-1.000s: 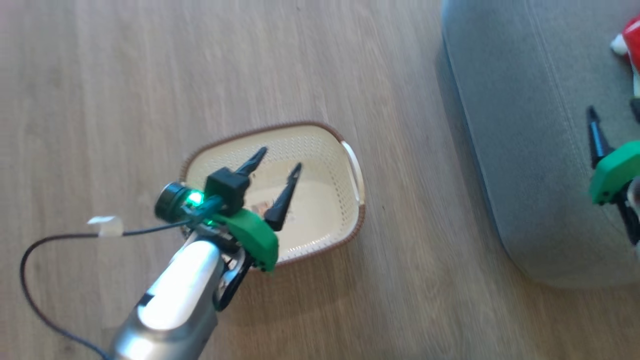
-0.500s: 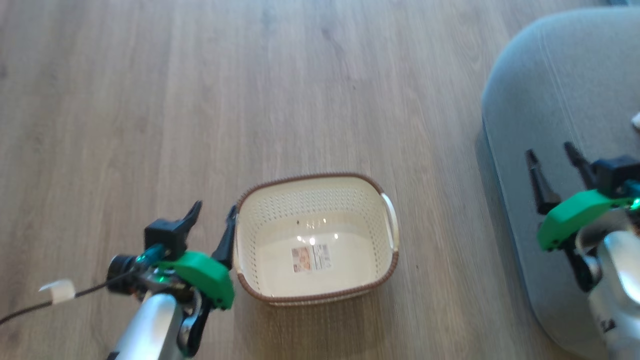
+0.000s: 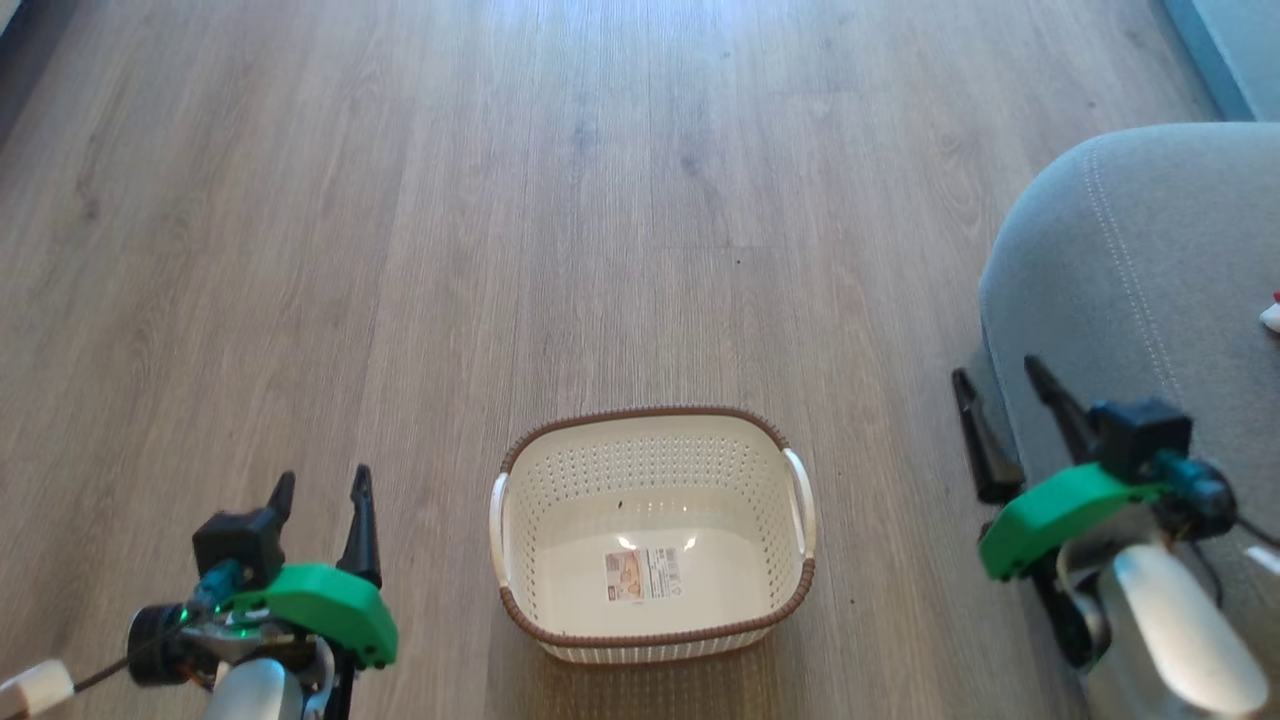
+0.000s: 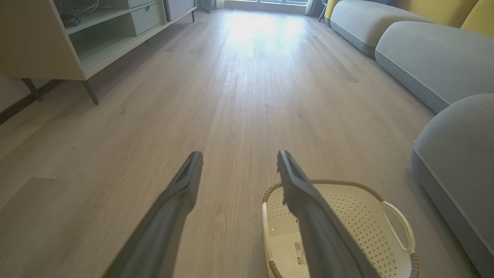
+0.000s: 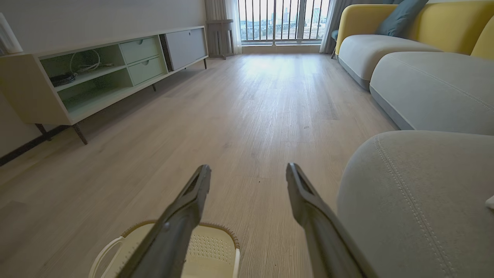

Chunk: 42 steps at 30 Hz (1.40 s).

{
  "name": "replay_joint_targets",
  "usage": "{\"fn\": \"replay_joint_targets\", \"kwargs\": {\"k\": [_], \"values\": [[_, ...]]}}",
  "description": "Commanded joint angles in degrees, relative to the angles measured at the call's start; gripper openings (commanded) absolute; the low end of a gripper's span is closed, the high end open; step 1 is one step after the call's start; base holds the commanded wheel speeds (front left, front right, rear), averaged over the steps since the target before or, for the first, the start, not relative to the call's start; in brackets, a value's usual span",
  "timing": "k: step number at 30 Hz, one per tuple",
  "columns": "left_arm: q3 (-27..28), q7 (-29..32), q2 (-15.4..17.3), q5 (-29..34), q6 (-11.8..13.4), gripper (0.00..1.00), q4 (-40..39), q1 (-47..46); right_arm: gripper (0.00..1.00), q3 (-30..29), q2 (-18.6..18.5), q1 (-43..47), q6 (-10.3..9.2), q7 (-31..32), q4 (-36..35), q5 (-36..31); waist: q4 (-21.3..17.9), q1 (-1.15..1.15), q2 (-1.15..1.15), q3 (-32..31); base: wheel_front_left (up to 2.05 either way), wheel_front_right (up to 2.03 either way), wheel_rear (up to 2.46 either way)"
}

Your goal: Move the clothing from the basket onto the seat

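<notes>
Reading the head view from left to right, you find the left gripper at the lower left. Its two dark fingers are spread apart and clamp nothing, and it hangs above the wooden floor just left of the basket. The basket stands upright on the floor at lower centre, its bare cream bottom showing a label sticker. To its right you see the right gripper, fingers likewise parted and holding nothing. One tip shows against the floor, the other against the edge of the seat. The seat occupies the right side. At the frame's right edge a small white scrap of the clothing, with a trace of red, lies on it.
</notes>
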Motion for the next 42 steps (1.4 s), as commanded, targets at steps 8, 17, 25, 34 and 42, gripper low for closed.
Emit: {"fn": "replay_joint_targets", "kwargs": {"k": [8, 17, 25, 34, 42], "values": [[5.97, -0.72, -1.29, 3.23, -0.60, 1.00, -5.35, 1.69, 1.00, 0.08, 3.05, 4.35, -0.01, -0.54, -5.57, -2.37, -0.36, 0.01, 0.00, -1.25, 0.00, 0.00, 0.00], [8.98, -0.72, -2.63, 5.69, -3.31, 1.00, -11.31, 5.90, 1.00, -3.45, 5.15, 6.81, -0.01, -0.54, -8.02, -4.64, -0.86, 0.01, 0.00, -1.73, 0.00, 0.00, 0.00], [8.85, -0.72, -3.15, 6.71, -5.02, 1.00, -12.18, 7.79, 1.00, -6.13, 6.32, 7.54, -0.01, -0.54, -7.71, -6.14, -0.47, 0.01, 0.00, -1.39, 0.00, 0.00, 0.00], [7.44, -0.72, -3.22, 5.99, -4.92, 1.00, -11.09, 7.96, 1.00, -7.36, 7.27, 7.82, -0.01, -0.54, -7.10, -6.71, -0.89, 0.01, 0.00, -0.70, 0.00, 0.00, 0.00], [7.06, -0.72, -3.23, 5.72, -4.57, 1.00, -10.73, 7.48, 1.00, -7.50, 7.39, 7.33, -0.01, -0.54, -6.88, -6.88, -1.15, 0.01, 0.00, -0.13, 0.00, 0.00, 0.00]]}}
